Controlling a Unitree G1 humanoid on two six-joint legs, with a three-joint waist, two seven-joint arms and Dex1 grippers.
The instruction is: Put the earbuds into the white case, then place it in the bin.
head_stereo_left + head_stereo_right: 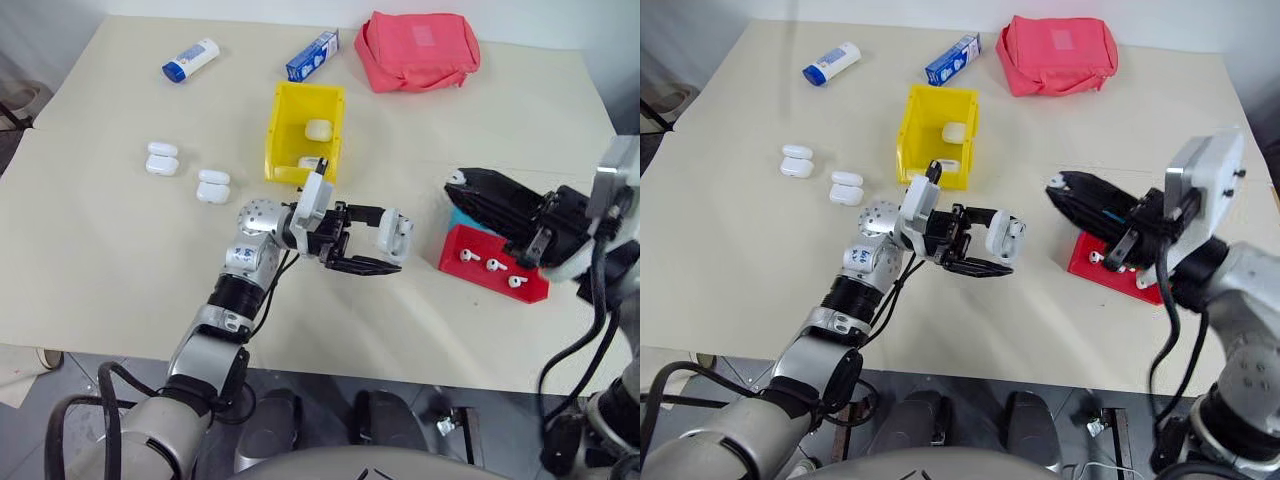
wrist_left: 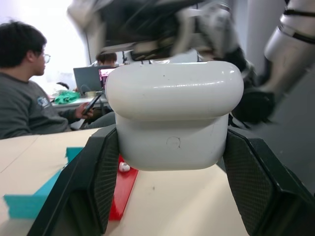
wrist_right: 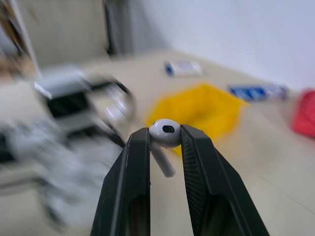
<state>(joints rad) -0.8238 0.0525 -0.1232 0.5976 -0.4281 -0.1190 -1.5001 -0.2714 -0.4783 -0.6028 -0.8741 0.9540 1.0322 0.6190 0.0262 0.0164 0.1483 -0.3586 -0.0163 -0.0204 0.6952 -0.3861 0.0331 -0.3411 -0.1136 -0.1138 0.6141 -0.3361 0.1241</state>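
My left gripper (image 1: 392, 243) clamps the white case (image 2: 174, 115); my right gripper (image 3: 165, 135) pinches one earbud (image 3: 164, 135). Loading it and reaching the bin (image 1: 283, 130) remain.

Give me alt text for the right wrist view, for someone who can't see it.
The right hand pinches a tiny glossy white earbud between its two black fingers, stem hanging down. Behind it, blurred, a bright yellow plastic bin sits on a beige table.

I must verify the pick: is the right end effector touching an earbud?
Touching. The right wrist view shows the right end effector clamping the earbud between both fingers, its stem hanging down.
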